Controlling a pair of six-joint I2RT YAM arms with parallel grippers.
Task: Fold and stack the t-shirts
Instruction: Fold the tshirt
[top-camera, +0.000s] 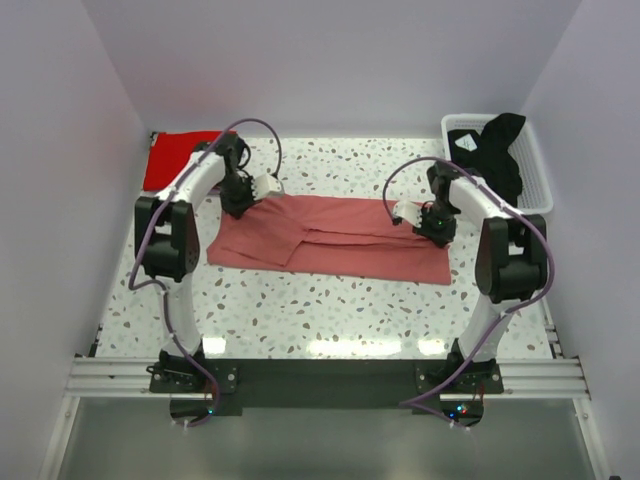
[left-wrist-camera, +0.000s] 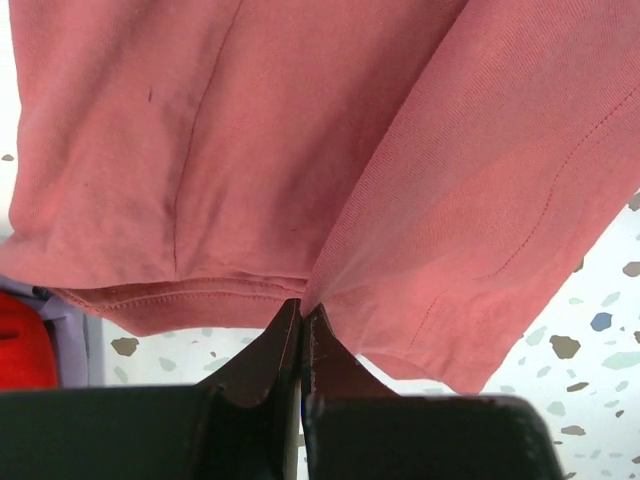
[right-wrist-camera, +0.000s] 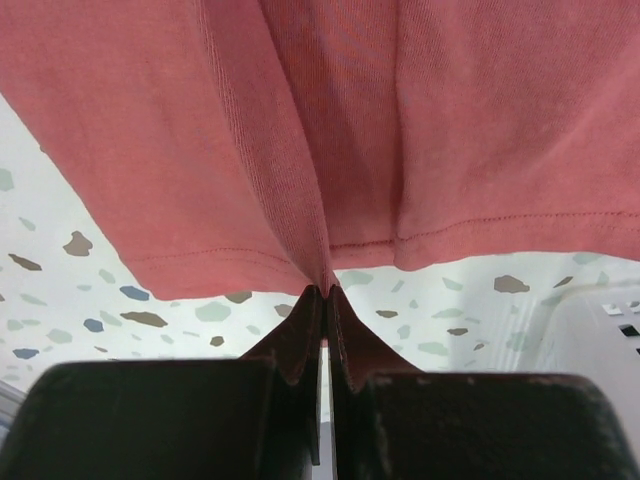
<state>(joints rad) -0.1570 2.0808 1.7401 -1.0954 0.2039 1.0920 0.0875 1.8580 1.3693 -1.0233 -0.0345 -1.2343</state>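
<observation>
Left claw (left-wrist-camera: 302, 306) and right claw (right-wrist-camera: 325, 291) tight on salmon-pink t-shirt (top-camera: 340, 240), red t-shirt (top-camera: 170, 160) partly behind left arm (top-camera: 200, 185)

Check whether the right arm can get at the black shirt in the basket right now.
Probably not yet: the right pincer is shut on the pink shirt. The path looks free, though; the black shirt lies in the basket just beyond that arm.

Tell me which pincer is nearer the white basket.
Right. The right pincer grips the pink t-shirt at its end beside the white basket; the left pincer grips the opposite end, far from it.
</observation>
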